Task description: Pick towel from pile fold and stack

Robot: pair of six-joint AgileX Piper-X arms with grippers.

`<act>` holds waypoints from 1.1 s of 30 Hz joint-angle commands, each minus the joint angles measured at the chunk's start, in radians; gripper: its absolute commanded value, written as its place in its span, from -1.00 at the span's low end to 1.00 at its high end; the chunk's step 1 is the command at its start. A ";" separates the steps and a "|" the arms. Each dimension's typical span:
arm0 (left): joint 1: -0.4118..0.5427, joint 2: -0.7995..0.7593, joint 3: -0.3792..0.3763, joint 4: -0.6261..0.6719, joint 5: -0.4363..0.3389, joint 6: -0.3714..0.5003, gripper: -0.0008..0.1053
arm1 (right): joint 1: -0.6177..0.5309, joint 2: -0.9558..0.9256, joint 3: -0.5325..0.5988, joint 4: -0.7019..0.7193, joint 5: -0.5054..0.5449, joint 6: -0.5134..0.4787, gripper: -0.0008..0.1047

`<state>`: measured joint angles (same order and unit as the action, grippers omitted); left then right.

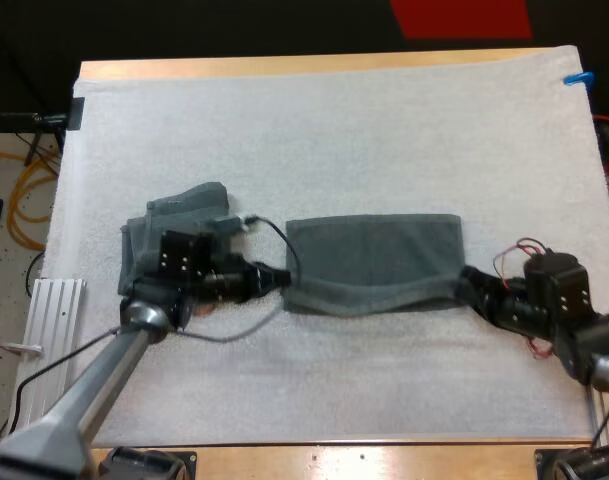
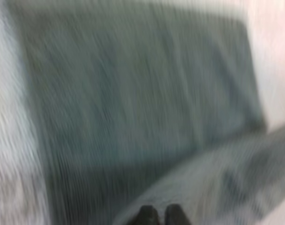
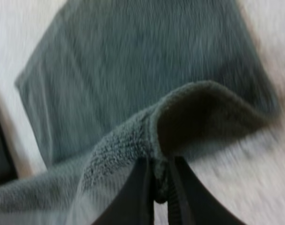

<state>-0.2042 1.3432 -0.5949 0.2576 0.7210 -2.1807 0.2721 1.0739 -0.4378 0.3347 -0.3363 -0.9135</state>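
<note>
High view: pile (image 1: pixel 184 215) beside spread towel (image 1: pixel 374 255)

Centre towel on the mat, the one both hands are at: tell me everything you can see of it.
The towel is dark grey-green terry with a looped pile. It is roughly rectangular and spread flat on the white mat, long side running across the table. Its near edge is raised off the mat and curls back toward the flat part. The left hand pinches the near left corner. The right hand pinches the near right corner, where the edge arches up in a fold.
</note>
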 commanded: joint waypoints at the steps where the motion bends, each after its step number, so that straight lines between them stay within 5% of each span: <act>1: 0.020 0.027 -0.006 -0.076 0.057 -0.044 -0.98 | -0.002 0.032 -0.009 -0.084 0.011 0.021 -0.98; 5: 0.065 0.142 -0.057 -0.137 0.110 -0.065 -0.98 | -0.002 0.142 -0.012 -0.224 0.029 0.057 -0.98; 14: 0.068 0.292 -0.159 -0.167 0.099 -0.063 -0.98 | -0.002 0.253 -0.013 -0.368 0.103 0.073 -0.98; 21: 0.068 0.300 -0.171 -0.182 0.099 -0.050 -0.98 | -0.002 0.261 -0.013 -0.436 0.152 0.080 -0.98; 28: 0.068 0.300 -0.171 -0.145 0.128 0.111 -0.98 | -0.002 0.261 -0.015 -0.443 0.176 0.080 -0.98; 33: 0.038 0.295 -0.173 -0.070 0.091 0.265 -0.61 | -0.002 0.261 -0.015 -0.443 0.175 0.080 -0.98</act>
<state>-0.1620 1.6490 -0.7616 0.1780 0.8174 -1.9382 0.2721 1.3363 -0.4428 -0.1014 -0.1674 -0.8304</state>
